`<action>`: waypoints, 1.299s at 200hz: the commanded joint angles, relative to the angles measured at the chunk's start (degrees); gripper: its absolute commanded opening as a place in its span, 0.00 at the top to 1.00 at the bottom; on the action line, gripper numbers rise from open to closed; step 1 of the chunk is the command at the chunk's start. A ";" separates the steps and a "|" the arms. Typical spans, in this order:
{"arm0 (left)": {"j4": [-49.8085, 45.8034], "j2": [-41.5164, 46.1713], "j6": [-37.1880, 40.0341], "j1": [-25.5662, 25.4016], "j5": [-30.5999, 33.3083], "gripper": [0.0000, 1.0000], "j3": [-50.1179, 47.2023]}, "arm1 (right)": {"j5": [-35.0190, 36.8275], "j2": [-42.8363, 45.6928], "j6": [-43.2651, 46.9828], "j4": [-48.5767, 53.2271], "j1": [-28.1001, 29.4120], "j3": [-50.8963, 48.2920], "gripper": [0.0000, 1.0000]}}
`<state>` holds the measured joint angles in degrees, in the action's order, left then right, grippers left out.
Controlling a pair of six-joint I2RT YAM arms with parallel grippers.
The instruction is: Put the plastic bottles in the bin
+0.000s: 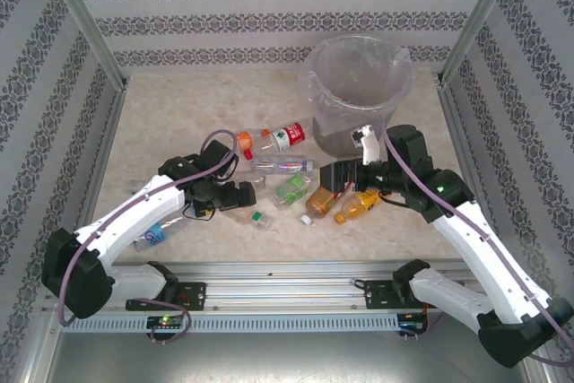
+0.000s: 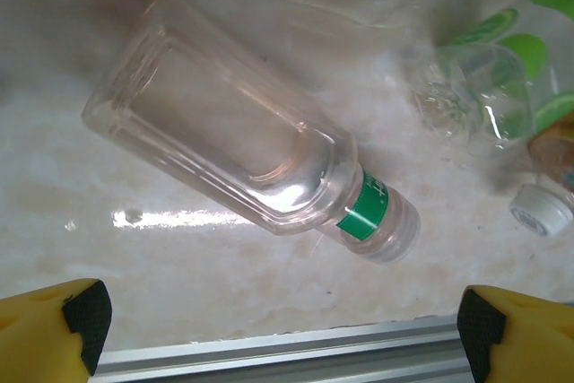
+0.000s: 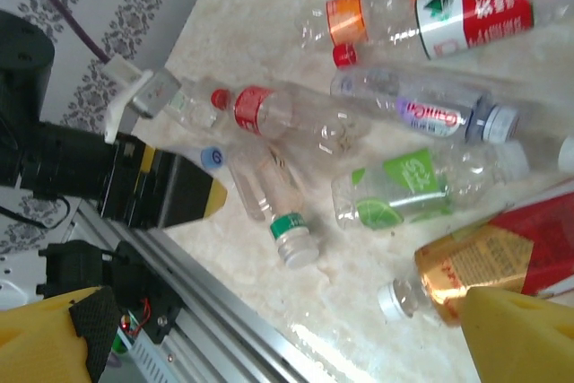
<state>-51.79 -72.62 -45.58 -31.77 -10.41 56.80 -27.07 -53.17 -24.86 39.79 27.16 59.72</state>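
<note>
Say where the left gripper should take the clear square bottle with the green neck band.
Grip the clear square bottle mid-body, across its two flat long sides, coming straight down from above. It lies on its side, diagonal to the open left gripper, so the wrist probably needs turning.

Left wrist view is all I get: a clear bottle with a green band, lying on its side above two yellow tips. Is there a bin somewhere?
Observer: Yes. The bin, a grey bucket lined with clear plastic, stands at the far right of the table, beyond the pile of bottles.
Operator: And what is the other arm doing?
Observer: The right pincer is open, close to an amber bottle with a white cap.
Operator: Any bottles away from the pile?
Observer: Two: a clear bottle with blue on it lies apart, beside the left arm, and another clear one behind that arm.
</note>
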 commanded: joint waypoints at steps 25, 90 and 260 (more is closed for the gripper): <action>5.56 -3.61 -14.22 0.56 1.82 0.00 -1.85 | 0.54 3.67 -4.58 -4.24 2.65 -5.92 0.02; 12.17 -9.05 -21.67 1.48 1.25 0.03 -4.70 | 2.26 3.95 -5.62 -5.64 5.49 -8.02 0.02; 13.01 -12.20 -15.34 4.08 2.75 0.29 -8.31 | 2.90 1.90 -6.50 -8.41 8.15 -10.49 0.02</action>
<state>-37.15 -86.56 -64.03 -28.45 -8.86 49.71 -24.80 -50.76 -30.35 33.15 34.35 50.06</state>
